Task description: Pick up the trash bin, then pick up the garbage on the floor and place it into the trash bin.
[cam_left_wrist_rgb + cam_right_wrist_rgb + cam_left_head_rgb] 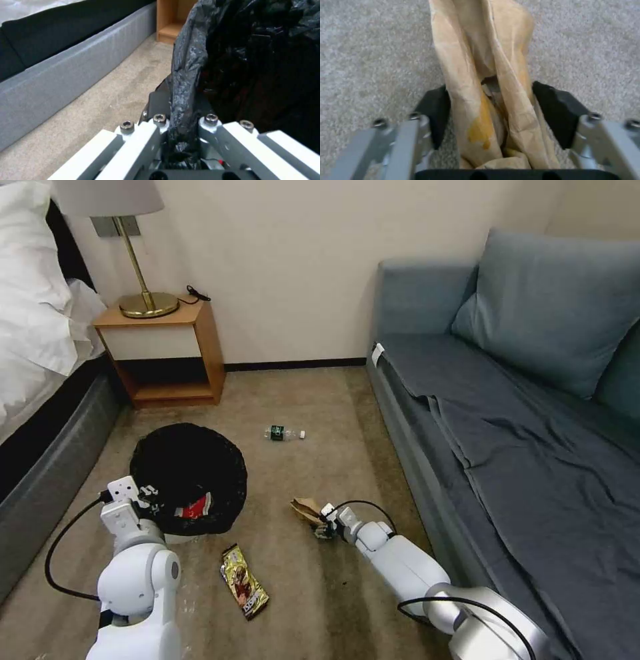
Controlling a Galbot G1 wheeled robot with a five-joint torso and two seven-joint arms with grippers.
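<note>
Closing on the crumpled paper bag (486, 100) on the carpet (333, 400) near the sofa's front edge, the right claw (490, 110) is about to hold something light and soft, best gripped at its bunched middle. Left claw (181, 125) is clamped on the trash bin's (189, 478) thin, slippery liner (186, 75) at the rim; the carton (195, 507) lies inside.

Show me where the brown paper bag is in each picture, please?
Head view: the bag lies on the carpet, low in the middle, at the right gripper.
Left wrist view: no bag here; the left gripper pinches the bin's black liner.
Right wrist view: the bag runs up the middle, between the right gripper's black pads.
Shared landmark: the beige carpet lies under everything.
</note>
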